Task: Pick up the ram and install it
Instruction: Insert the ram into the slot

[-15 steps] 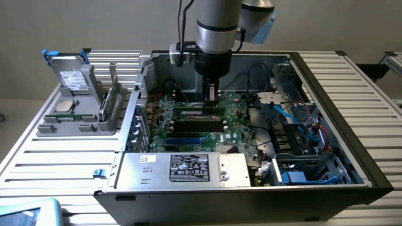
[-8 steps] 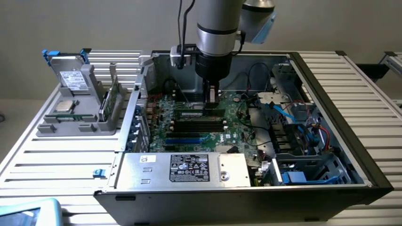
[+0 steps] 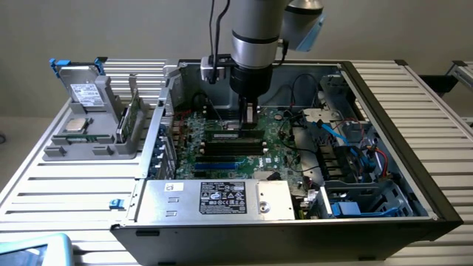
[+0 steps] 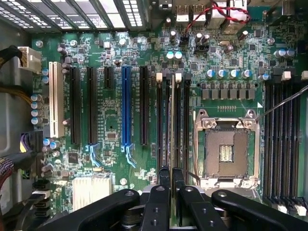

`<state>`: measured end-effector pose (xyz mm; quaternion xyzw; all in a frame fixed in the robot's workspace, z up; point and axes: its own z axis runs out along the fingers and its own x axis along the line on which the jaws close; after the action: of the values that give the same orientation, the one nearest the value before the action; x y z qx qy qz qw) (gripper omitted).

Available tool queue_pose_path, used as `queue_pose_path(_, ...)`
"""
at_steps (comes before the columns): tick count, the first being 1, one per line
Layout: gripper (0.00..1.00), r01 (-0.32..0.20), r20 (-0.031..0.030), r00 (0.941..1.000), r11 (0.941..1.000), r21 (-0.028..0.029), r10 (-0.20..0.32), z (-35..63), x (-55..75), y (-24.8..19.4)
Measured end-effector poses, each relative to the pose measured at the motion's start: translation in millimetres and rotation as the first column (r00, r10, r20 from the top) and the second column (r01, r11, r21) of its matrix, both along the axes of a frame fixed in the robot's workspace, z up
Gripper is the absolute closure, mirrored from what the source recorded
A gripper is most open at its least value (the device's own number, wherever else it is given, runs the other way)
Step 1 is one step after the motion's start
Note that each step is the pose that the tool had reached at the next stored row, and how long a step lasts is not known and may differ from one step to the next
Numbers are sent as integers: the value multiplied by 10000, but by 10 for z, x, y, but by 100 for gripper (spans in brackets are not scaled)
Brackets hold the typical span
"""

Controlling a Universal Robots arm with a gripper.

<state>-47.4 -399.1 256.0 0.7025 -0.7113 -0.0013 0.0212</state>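
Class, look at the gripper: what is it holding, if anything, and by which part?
The gripper pinches the ram by its upper edge, a finger on each flat face.

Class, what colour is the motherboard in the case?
Green; the motherboard shows best in the wrist view.

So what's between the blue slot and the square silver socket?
In the wrist view, black slots and the ram, standing edge-on in the pincer.
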Motion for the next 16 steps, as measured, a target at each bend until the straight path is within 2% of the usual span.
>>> queue_pose_path(8, 86, 2, -2, 10000, 10000, -11, -2, -67, 17, -4)
queue_pose_path(16, 86, 0, -8, 10000, 10000, -28, 0, -99, 17, -32)
